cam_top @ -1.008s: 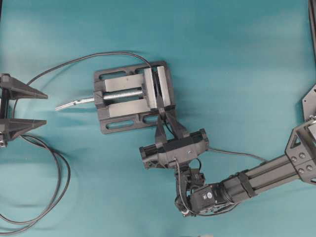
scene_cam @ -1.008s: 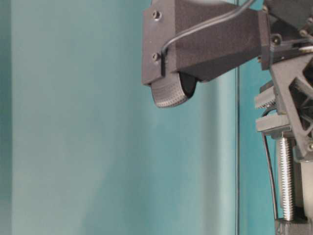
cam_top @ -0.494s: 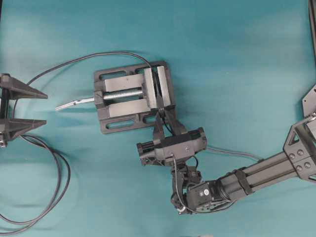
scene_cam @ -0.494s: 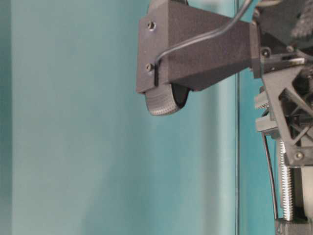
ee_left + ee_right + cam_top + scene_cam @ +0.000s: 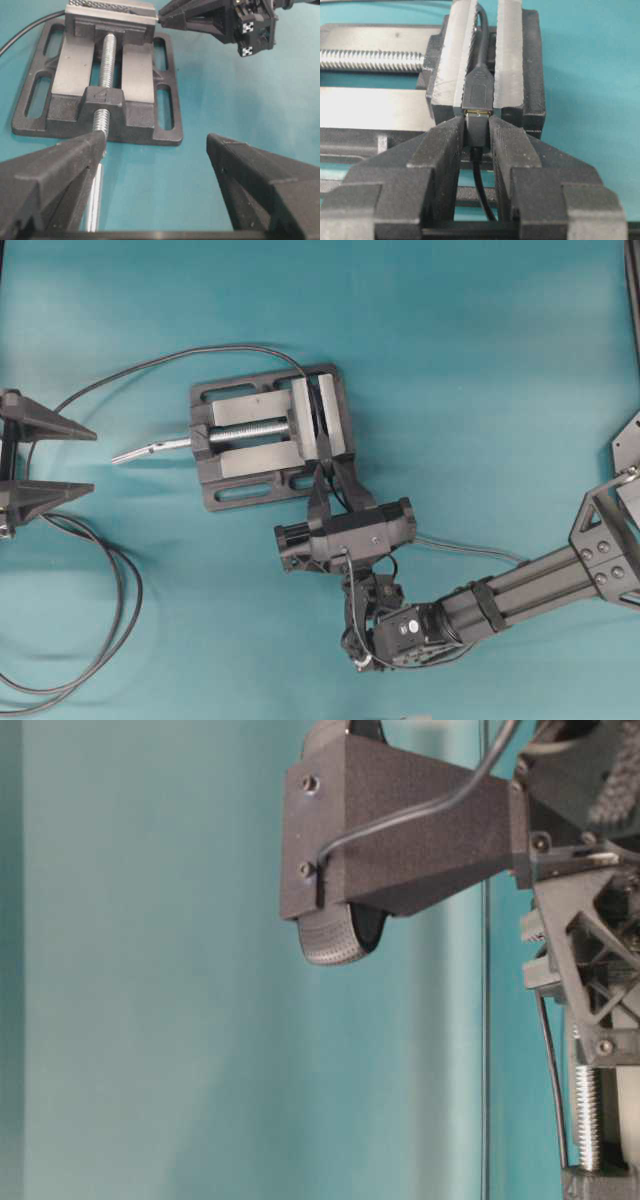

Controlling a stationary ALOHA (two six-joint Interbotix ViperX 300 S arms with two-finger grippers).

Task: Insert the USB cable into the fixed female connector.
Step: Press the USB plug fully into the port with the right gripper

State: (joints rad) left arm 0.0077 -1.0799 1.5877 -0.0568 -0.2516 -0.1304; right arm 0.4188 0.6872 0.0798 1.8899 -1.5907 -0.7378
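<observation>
Right pincer (image 5: 477, 131) is closed on the plug (image 5: 476, 131) of the USB cable (image 5: 482, 197), fingers (image 5: 440, 145) pinching it from both sides, cable trailing back between them. Straight ahead of the fingertips sits the connector (image 5: 477, 92), clamped between the serrated faces of the vise (image 5: 530, 75). A thin strip of metal tip shows right at the socket mouth, so I'd judge the plug is at the mouth or partly in, not fully seated; how deep it sits I can't tell

What could go wrong: if the plug goes in slightly tilted or off to one side, the tip could jam on the socket rim and the plug could slip back through the fingers. Fingertips are almost against the vise faces, so pushing further may wedge them there before the plug is seated

Left pincer (image 5: 155, 190) hangs wide open and empty, well away from the work, facing the screw end of the vise

Only the right wrist view shows plug meeting socket. Overhead, the right pincer (image 5: 328, 480) covers that joint, though you get the long black cable (image 5: 150, 365) running away from the vise (image 5: 265, 435). From table level there's a black housing up close and part of the vise at the right edge
</observation>
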